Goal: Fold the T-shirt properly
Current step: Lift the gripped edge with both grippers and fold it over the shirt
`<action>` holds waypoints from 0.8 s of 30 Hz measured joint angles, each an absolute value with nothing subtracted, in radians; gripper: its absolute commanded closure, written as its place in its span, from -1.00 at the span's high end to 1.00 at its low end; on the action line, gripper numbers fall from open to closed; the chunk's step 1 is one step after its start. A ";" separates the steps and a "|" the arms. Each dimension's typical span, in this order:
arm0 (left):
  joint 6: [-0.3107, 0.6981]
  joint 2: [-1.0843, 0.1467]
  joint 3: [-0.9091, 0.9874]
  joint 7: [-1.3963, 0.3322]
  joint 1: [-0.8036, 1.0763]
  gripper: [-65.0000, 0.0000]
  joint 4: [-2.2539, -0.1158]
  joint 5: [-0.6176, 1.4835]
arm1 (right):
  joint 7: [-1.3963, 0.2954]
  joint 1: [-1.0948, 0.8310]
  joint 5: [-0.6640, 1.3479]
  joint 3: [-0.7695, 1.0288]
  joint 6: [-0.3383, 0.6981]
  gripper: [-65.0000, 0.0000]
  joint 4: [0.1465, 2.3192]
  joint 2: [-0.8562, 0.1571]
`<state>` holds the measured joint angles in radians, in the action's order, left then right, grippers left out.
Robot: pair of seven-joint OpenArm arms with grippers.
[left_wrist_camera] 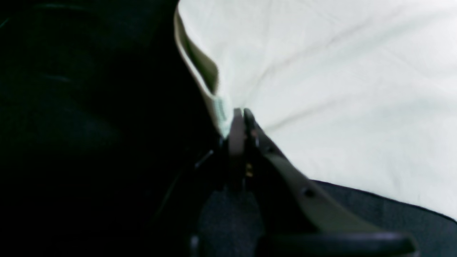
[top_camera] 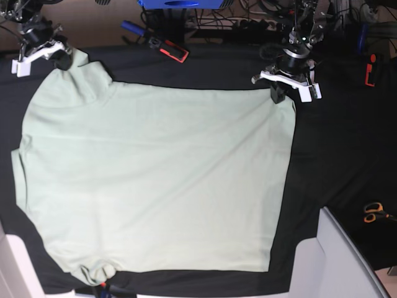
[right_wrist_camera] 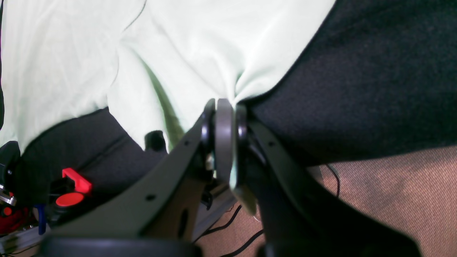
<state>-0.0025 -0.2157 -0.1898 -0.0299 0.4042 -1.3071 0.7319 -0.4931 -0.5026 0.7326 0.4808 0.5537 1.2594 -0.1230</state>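
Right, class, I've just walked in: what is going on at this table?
A two-armed robot is folding a pale green T-shirt spread flat on a black table. The left gripper is shut on the shirt's edge at one far corner, and the right gripper is shut on the fabric at the other. No fold is visible yet.

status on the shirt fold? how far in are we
Early. Done: the T-shirt lies spread flat on the black table cover, with no fold made yet. In hand: the left gripper is shut on the shirt's edge at one far corner, and the right gripper is shut on fabric at the other far corner, near a sleeve. Left: every fold, including sleeves and body.
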 measured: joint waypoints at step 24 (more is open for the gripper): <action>-0.009 -0.244 -0.190 -0.071 0.538 -1.00 -1.542 0.734 | -0.636 -0.550 0.708 0.480 0.477 -1.00 1.566 -0.180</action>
